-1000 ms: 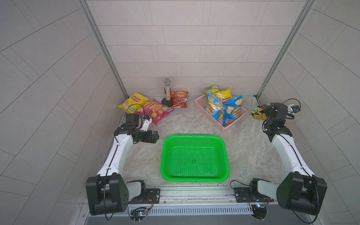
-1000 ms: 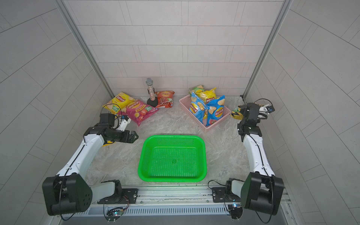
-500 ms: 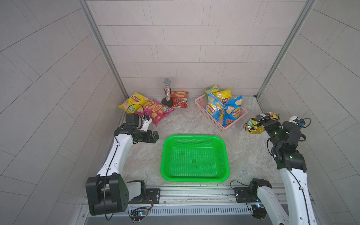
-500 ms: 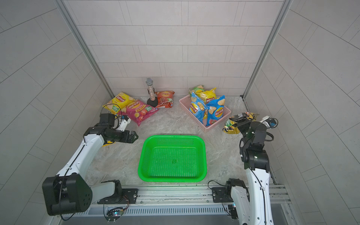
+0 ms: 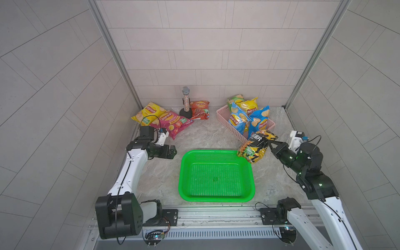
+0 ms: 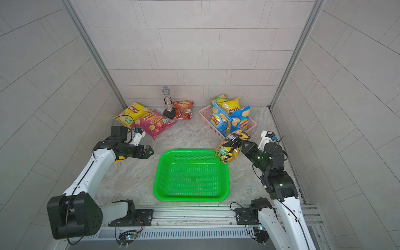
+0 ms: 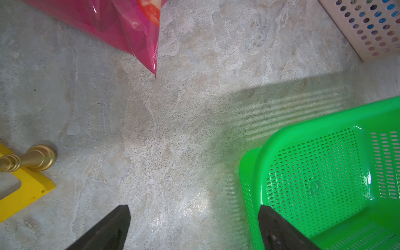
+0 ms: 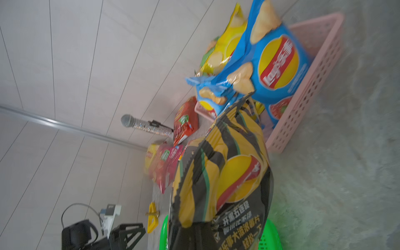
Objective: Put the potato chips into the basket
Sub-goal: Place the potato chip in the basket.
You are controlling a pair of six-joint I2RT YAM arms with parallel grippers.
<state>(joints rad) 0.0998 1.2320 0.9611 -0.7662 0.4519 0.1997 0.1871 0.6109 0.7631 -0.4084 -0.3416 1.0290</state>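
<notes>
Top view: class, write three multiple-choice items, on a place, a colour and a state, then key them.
1. Where is the black-and-yellow bag? A in the pink basket; B held at a corner of the green basket; C beside the microphone.
2. The basket without bags is: A pink; B blue; C green.
3. The left fingers are: A shut on the magenta bag; B spread, empty; C gripping the microphone.
Key: 1 B, the right fingers pinch it there; 2 C, its mesh floor is bare; 3 B, table shows between them.
</notes>
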